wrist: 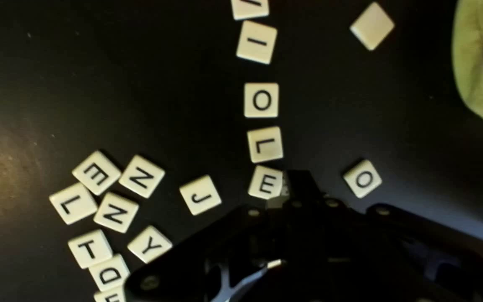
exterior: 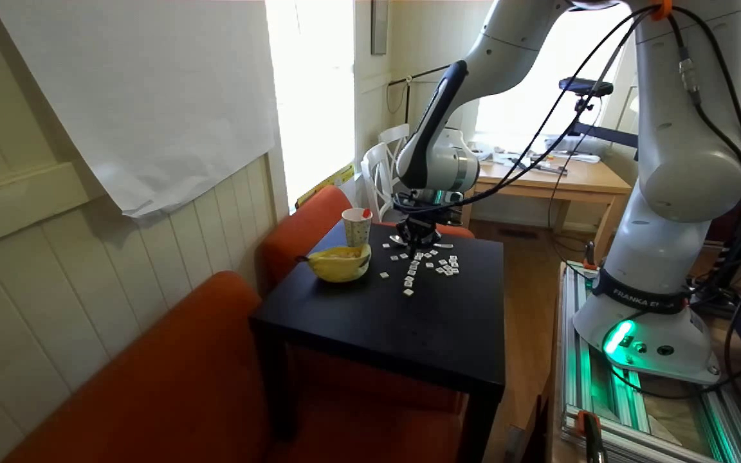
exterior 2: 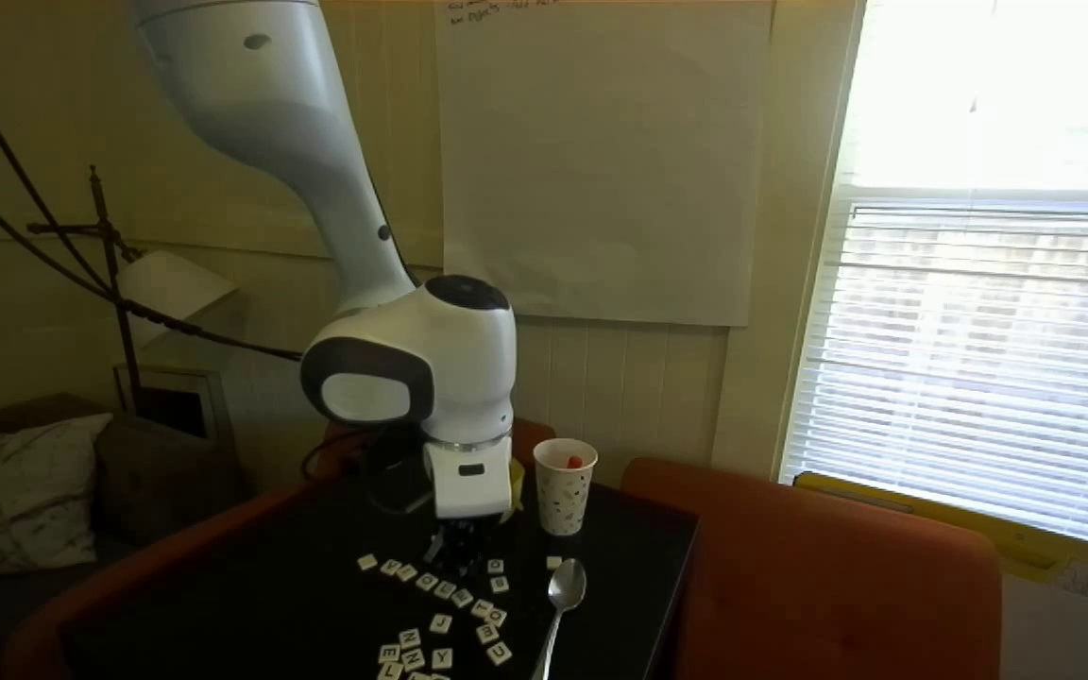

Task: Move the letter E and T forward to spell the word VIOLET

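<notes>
In the wrist view, letter E (wrist: 265, 183) lay just beside the closed pincer (wrist: 296, 178), at its nine o'clock. Any forward nudge likely needed to go toward twelve.

That big white arm (exterior: 673, 128) stands steep over its base (exterior: 666, 328) in an exterior view, a green light (exterior: 619, 337) glowing down there, then bends over up high so the forearm (exterior: 509, 58) slants down and well out. The wrist (exterior 2: 468, 397) hangs low in both exterior views, the black gripper (wrist: 298, 173) beneath it pointing downward. In the wrist view its fingers (wrist: 302, 188) sit together as one slim dark tip, linkages (wrist: 191, 256) splayed either side.
</notes>
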